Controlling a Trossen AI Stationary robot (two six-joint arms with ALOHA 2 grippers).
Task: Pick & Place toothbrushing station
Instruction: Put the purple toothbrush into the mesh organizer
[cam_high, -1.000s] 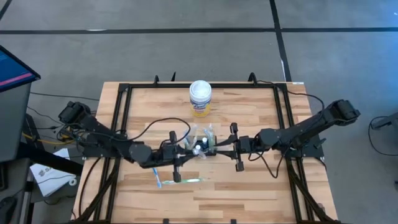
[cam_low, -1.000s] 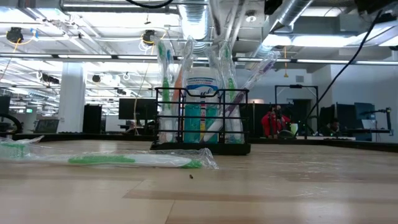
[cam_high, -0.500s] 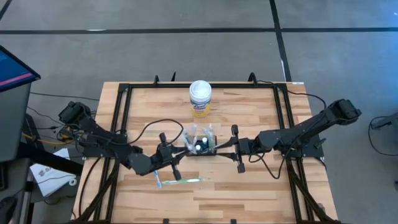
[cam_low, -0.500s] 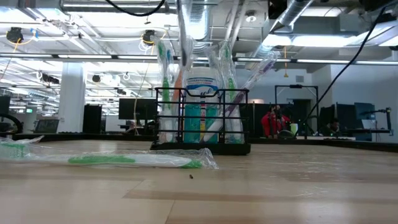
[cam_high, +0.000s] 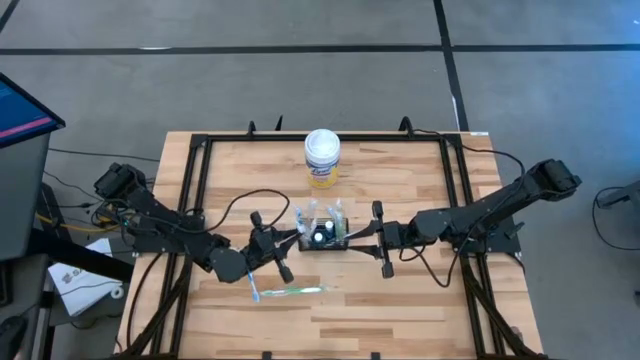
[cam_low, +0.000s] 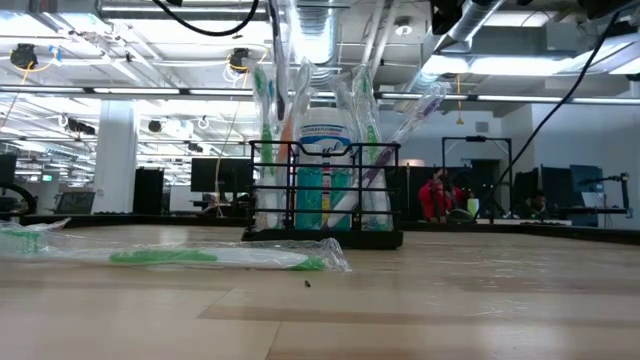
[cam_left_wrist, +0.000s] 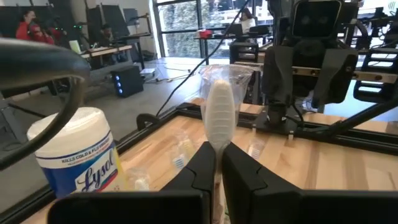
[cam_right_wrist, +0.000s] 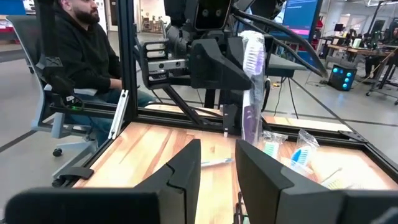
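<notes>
**Caddy at mid-table, both arms beside it**

We are looking at a wooden table (cam_high: 400, 300) carrying the toothbrushing station (cam_high: 322, 234), which is standing roughly at its centre, well clear of every edge. A white-lidded canister (cam_high: 322, 158) is sitting near the far edge. 2 wrapped toothbrushes are lying flat toward the near edge, left of the caddy.

We are judging the caddy light and stiff, its wire mesh offering plenty of purchase but little weight to keep it from sliding or tipping. The upright brushes inside are making it top-heavy, so we would be taking hold low on a short end wall or the rim.

The left gripper (cam_high: 278, 243) is hanging just left of the caddy, its fingers (cam_left_wrist: 205, 165) pinching a wrapped toothbrush head (cam_left_wrist: 219, 119). The right gripper (cam_high: 352, 238) is reaching the caddy's right side with fingers (cam_right_wrist: 186, 167) parted, gripping nothing, a purple brush (cam_right_wrist: 251, 118) standing ahead of them.
</notes>
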